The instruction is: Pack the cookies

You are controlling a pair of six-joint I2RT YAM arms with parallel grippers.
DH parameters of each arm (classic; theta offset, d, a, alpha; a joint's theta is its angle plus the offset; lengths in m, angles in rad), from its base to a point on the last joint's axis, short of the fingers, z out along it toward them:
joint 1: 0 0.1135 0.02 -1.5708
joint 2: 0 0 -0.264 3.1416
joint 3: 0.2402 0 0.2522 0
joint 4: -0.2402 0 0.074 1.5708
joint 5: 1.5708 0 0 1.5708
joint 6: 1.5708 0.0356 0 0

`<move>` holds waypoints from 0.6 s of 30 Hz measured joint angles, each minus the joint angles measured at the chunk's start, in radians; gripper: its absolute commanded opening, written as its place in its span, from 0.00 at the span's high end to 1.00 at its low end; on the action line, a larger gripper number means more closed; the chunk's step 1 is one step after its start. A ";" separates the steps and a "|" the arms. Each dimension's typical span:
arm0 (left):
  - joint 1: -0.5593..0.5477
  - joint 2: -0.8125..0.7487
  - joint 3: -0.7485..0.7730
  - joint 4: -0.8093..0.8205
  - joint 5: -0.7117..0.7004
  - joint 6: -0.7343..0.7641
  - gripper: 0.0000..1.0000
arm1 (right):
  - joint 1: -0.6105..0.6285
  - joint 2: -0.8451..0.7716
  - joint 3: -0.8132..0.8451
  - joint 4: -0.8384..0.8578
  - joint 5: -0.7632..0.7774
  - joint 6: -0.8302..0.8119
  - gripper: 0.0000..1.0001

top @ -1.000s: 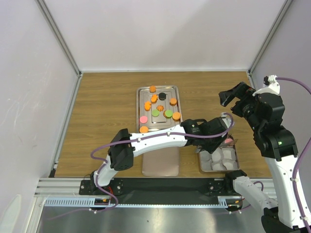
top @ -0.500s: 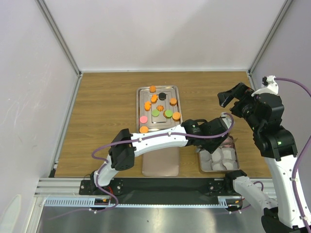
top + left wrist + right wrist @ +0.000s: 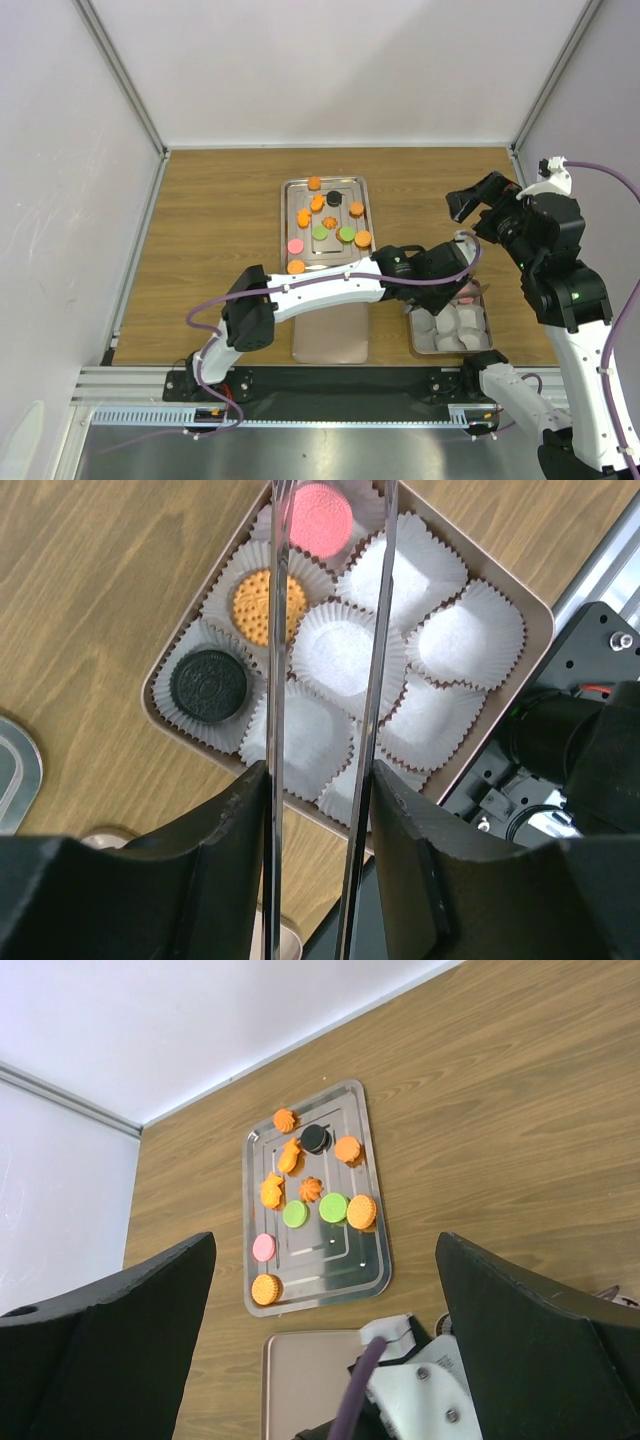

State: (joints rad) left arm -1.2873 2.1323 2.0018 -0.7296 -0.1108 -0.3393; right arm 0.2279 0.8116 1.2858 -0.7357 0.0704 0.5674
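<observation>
Several cookies (image 3: 325, 220) in orange, pink, green and black lie on a steel tray (image 3: 287, 215), which also shows in the right wrist view (image 3: 375, 1260). My left gripper (image 3: 462, 285) is shut on metal tweezers (image 3: 275, 680) over the small square box (image 3: 160, 695) of paper cups. In its far row a black cookie (image 3: 207, 684), an orange cookie (image 3: 269, 603) and a pink cookie (image 3: 318, 518) each sit in a cup. The pink one lies between the tweezer tips, and the right blade stands clear of it. My right gripper (image 3: 478, 197) is open and empty, raised at the right.
A flat beige lid (image 3: 332, 335) lies near the front edge, between the steel tray and the arm bases. The left arm stretches across it toward the box (image 3: 483, 335). White walls enclose the wooden table.
My left gripper has shifted slightly over the box's far row, and the pink cookie now sits a little lower in view. The right arm has barely moved.
</observation>
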 measured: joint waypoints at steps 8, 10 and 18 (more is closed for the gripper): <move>0.002 -0.199 -0.214 0.023 -0.042 -0.010 0.53 | 0.000 0.008 -0.047 0.030 -0.027 -0.001 0.00; 0.007 -0.280 -0.283 0.022 -0.056 -0.020 0.53 | 0.000 0.012 -0.067 0.043 -0.035 0.000 0.00; 0.134 -0.597 -0.589 0.002 -0.132 -0.097 0.53 | 0.002 0.063 -0.126 0.107 -0.085 0.000 0.00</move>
State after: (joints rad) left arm -1.1538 1.5356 1.4132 -0.7273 -0.2424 -0.4358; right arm 0.2298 0.8742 1.1595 -0.6289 -0.0143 0.5671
